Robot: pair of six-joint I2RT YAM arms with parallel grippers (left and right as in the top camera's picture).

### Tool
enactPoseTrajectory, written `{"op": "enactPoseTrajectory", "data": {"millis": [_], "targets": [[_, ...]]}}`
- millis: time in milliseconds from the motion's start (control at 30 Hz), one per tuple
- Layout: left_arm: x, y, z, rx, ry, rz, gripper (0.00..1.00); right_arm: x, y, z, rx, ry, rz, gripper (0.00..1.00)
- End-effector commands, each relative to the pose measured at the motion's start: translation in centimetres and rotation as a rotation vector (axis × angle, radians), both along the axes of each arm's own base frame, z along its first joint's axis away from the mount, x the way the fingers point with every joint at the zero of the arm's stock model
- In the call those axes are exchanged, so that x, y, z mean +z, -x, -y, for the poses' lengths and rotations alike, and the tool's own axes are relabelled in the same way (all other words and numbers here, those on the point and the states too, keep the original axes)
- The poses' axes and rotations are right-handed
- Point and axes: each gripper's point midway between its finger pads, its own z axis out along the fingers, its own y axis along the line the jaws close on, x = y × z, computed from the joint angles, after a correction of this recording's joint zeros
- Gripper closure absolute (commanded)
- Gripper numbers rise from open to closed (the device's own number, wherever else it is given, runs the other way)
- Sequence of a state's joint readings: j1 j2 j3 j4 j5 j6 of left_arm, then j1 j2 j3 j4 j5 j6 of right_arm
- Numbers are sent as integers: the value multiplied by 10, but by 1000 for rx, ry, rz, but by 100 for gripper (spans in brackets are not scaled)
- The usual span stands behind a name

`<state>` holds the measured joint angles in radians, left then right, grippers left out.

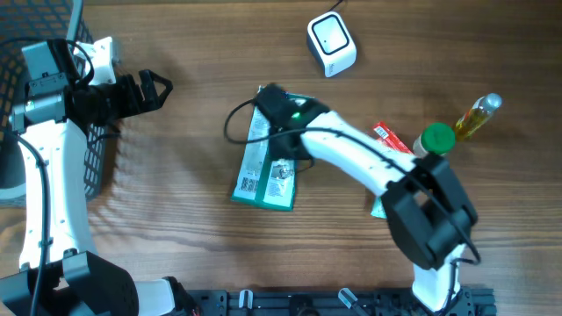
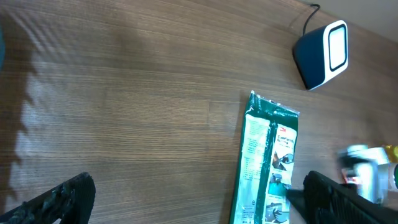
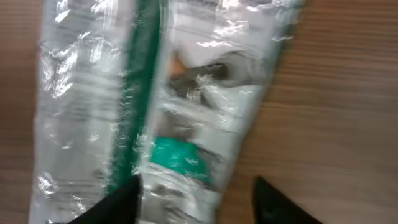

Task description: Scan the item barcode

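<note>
A green and clear plastic packet (image 1: 266, 171) with printed labels lies flat on the wooden table, and it also shows in the left wrist view (image 2: 264, 162). My right gripper (image 1: 279, 121) hovers over the packet's upper end. In the right wrist view its two black fingertips stand apart (image 3: 196, 199), with the packet's (image 3: 174, 93) right edge lying under the gap and nothing pinched. The white scanner (image 1: 331, 42) sits at the back of the table, also seen from the left wrist (image 2: 323, 53). My left gripper (image 1: 156, 92) waits wide open at the far left (image 2: 196, 205), holding nothing.
A grey-blue plastic basket (image 1: 92, 158) stands at the left edge under the left arm. At the right are a green-capped bottle (image 1: 436, 139), a yellow oil bottle (image 1: 479, 116) and a red packet (image 1: 391, 136).
</note>
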<state>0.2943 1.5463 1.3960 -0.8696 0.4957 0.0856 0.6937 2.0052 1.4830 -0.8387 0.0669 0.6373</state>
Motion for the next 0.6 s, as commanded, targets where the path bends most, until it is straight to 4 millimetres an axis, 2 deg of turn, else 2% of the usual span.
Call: {"op": "enactPoseTrajectory", "data": {"millis": [0, 33, 300, 400, 567], "targets": [[1, -2, 1, -17, -3, 9, 0, 30, -10, 21, 3, -19, 21, 14], [1, -2, 1, -17, -3, 9, 0, 27, -10, 26, 18, -6, 13, 9], [1, -2, 1, -17, -3, 9, 0, 23, 8, 12, 40, -101, -83, 9], [1, -2, 1, -17, -3, 9, 0, 21, 11, 14, 4, -101, -105, 13], [1, -2, 1, -17, -3, 9, 0, 6, 38, -9, 16, -167, -175, 23]]}}
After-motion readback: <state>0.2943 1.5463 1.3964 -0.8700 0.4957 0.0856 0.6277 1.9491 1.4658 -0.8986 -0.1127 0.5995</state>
